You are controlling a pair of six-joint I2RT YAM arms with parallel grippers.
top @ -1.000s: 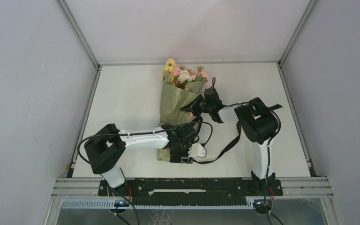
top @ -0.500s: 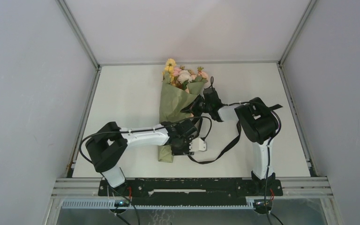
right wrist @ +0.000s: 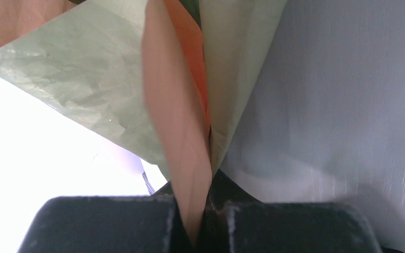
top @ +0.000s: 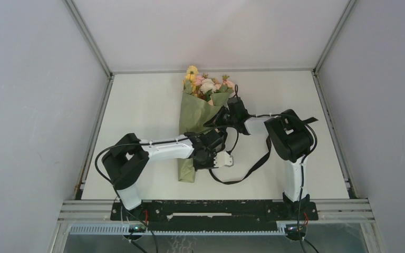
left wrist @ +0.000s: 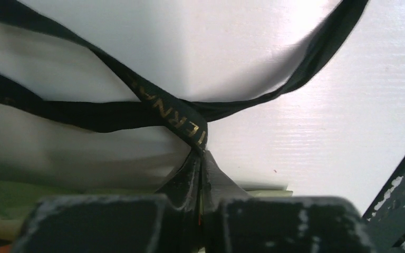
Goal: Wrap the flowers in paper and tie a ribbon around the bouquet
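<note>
The bouquet lies on the white table, an olive-green paper (top: 194, 113) cone with the flowers (top: 206, 84) sticking out at its far end. My right gripper (top: 219, 120) is shut on the cone's right edge; the right wrist view shows the paper (right wrist: 84, 68) with its peach reverse pinched at that gripper (right wrist: 202, 182). The black ribbon (top: 253, 165) loops from the right arm down to the cone's narrow end. My left gripper (top: 210, 164) is shut on the ribbon (left wrist: 153, 100) where two strands cross, at the tips of this gripper (left wrist: 201, 154).
Metal frame rails border the table (top: 137, 105) on the left and right, with grey walls behind. A black mounting bar (top: 211, 210) with both arm bases runs along the near edge. The green paper's narrow end (top: 186, 173) lies beside my left wrist.
My left gripper has closed on the ribbon and shifted slightly away from the near edge, beside the cone's narrow end. The ribbon loop has drawn in a little. The right arm holds still.
</note>
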